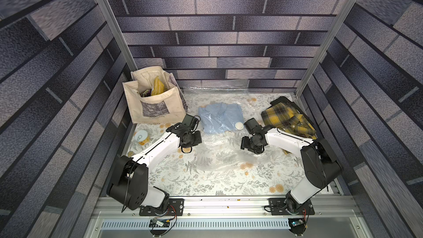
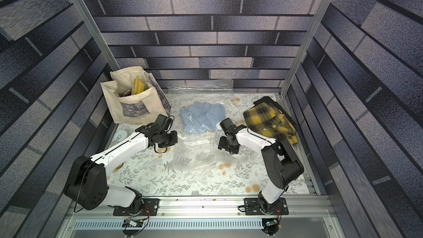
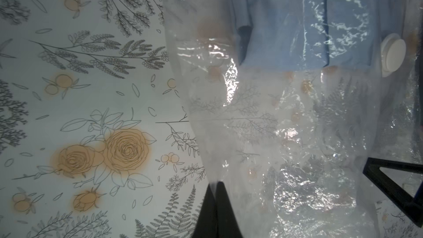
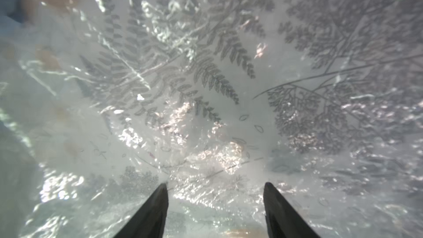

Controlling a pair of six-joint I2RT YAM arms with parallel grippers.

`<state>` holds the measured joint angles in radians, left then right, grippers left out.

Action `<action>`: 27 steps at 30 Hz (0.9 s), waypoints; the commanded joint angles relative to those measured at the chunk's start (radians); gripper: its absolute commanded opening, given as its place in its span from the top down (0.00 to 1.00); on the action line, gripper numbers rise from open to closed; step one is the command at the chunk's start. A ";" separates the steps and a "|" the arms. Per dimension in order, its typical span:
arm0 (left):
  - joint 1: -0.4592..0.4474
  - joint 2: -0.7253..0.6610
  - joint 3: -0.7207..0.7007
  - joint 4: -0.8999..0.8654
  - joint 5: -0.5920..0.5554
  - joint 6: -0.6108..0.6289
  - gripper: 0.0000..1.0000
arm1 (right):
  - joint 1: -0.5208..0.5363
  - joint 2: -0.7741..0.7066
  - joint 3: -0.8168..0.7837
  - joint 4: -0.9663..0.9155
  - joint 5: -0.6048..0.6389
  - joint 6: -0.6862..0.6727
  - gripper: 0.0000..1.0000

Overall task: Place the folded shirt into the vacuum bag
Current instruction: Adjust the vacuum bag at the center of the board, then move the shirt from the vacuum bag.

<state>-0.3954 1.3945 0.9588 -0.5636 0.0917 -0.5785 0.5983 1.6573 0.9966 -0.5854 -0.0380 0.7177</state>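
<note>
The vacuum bag [image 1: 219,154] [image 2: 196,154] lies crinkled across the middle of the floral table, its white valve cap [image 1: 239,125] [image 3: 392,53] beside a folded light-blue shirt [image 1: 220,116] [image 3: 297,30] that shows through the plastic. A folded yellow plaid shirt [image 1: 286,117] [image 2: 267,117] lies outside the bag at the right. My left gripper [image 3: 216,183] is shut on the bag's left edge, with film pinched between its tips. Above the bag's plastic [image 4: 206,111], my right gripper [image 4: 215,185] stands open with nothing between its fingers.
A cream canvas tote bag [image 1: 153,101] with items inside stands at the back left. A small round tin [image 1: 140,136] sits near the left wall beside my left arm. Patterned walls and metal posts close in the table on three sides.
</note>
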 commanded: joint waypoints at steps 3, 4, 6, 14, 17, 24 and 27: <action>0.069 -0.104 -0.027 -0.202 -0.146 0.057 1.00 | 0.092 0.032 -0.003 0.049 -0.064 0.074 0.34; 0.072 -0.114 -0.033 -0.205 -0.145 0.053 1.00 | 0.092 0.029 0.006 0.041 -0.068 0.064 0.35; 0.070 -0.127 -0.039 -0.205 -0.126 0.040 0.84 | 0.076 -0.002 0.049 -0.019 -0.040 0.018 0.34; 0.033 -0.171 0.099 -0.306 -0.239 0.062 0.48 | -0.184 -0.088 0.250 -0.297 0.261 -0.140 0.26; -0.060 -0.141 0.185 -0.323 -0.321 0.089 0.42 | -0.222 0.036 0.391 -0.357 0.421 -0.171 0.20; -0.289 0.065 0.357 -0.265 -0.348 0.104 0.34 | -0.286 0.435 0.841 -0.423 0.534 -0.180 0.16; -0.337 0.116 0.387 -0.236 -0.348 0.118 0.33 | -0.304 0.558 0.993 -0.458 0.547 -0.204 0.17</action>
<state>-0.7055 1.4746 1.3132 -0.8021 -0.2230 -0.4961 0.3099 2.1433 1.8896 -0.9401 0.4377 0.5453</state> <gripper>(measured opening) 0.672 0.833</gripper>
